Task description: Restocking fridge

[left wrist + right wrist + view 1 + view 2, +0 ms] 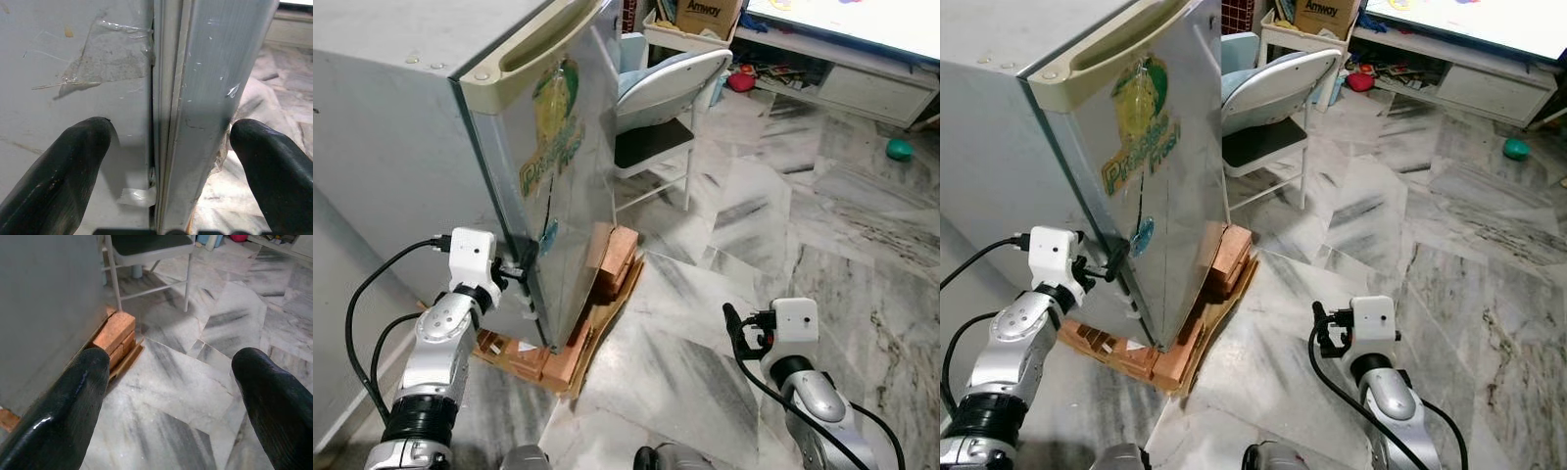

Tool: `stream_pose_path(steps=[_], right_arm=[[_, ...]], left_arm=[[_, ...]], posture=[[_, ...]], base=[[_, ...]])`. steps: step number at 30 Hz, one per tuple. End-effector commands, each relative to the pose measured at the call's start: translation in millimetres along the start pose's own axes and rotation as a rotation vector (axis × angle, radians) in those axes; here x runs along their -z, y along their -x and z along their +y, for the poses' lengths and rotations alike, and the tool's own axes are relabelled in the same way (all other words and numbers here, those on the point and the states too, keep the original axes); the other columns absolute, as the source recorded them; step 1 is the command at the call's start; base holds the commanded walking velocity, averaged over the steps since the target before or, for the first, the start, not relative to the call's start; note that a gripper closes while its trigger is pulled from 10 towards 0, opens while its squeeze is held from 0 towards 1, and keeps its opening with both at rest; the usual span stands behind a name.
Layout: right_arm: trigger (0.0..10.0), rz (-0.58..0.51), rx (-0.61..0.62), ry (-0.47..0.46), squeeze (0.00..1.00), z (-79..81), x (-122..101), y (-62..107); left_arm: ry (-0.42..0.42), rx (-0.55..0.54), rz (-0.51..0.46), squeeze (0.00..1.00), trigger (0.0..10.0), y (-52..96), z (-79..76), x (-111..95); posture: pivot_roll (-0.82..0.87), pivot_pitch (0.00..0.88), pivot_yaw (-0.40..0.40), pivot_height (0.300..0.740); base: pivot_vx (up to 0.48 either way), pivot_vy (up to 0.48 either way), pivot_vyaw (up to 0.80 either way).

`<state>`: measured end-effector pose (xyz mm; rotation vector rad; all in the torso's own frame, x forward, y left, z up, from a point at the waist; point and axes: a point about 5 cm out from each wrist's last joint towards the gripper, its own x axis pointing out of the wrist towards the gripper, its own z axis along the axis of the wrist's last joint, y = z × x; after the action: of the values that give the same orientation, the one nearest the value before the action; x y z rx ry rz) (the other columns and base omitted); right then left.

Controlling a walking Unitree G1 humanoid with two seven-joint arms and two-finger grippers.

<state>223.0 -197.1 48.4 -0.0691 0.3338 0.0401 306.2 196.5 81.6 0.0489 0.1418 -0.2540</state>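
A marble floor [822, 245] with grey veins spreads across the room. On the robot's left stands a small silver fridge [421, 127], its door [558, 166] shut, with a cream handle strip [543, 44] along the top edge and a yellow-green sticker [551, 132] on the front. The fridge rests on red bricks [612, 259] and a sheet of cardboard [607, 323].

Behind the fridge is a folding chair [656, 108] with a pale back and dark seat. Farther back a low white cabinet [862, 78] runs along the wall, with a cardboard box [708, 15] on a stand to its left. A green ball [899, 149] lies on the floor at the far right, and a red toy [741, 80] sits near the cabinet.

The left gripper [522, 269] reaches to the side edge of the fridge door. In the left wrist view its fingers [58, 176] are spread wide, one on either side of the door's edge and the seam where it meets the fridge body; scraps of clear tape [110, 54] cling to the side wall.

The right gripper [734, 328] hangs low over the floor, well apart from the fridge. Its fingers [68, 411] are wide apart and hold nothing, with the bricks and chair legs beyond them.
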Motion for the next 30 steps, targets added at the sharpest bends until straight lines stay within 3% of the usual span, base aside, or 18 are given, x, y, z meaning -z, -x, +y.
stream_pose_path(steps=[1,8,18,22,30], right_arm=[[10.0,0.043,0.000,0.020,0.00,-2.4,5,1.4],[10.0,0.125,-0.015,0.050,0.00,-3.3,17,3.8],[10.0,0.189,-0.034,0.061,0.00,-2.1,25,6.4],[10.0,0.212,-0.033,0.068,0.00,-5.6,29,8.7],[10.0,0.244,-0.052,0.071,0.00,-6.7,32,11.3]], left_arm=[[-0.018,0.122,-0.015,0.00,10.0,-10.1,-20.6,-9],[-0.050,0.197,-0.045,0.00,10.0,-19.7,-34.9,-21],[-0.068,0.206,-0.096,0.00,10.0,-35.3,-46.5,-38],[-0.079,0.276,-0.126,0.00,10.0,-41.9,-63.3,-48],[-0.113,0.343,-0.119,0.00,10.0,-43.3,-73.1,-46]], posture=[[-0.01,0.095,-0.067,0.740],[-0.01,0.096,-0.066,0.740],[-0.01,0.093,-0.065,0.740],[-0.01,0.092,-0.064,0.740],[-0.01,0.090,-0.066,0.740]], base=[[0.000,0.000,0.00],[0.000,0.000,0.00],[0.000,0.000,0.00],[0.000,0.000,0.00],[0.000,0.000,0.00]])
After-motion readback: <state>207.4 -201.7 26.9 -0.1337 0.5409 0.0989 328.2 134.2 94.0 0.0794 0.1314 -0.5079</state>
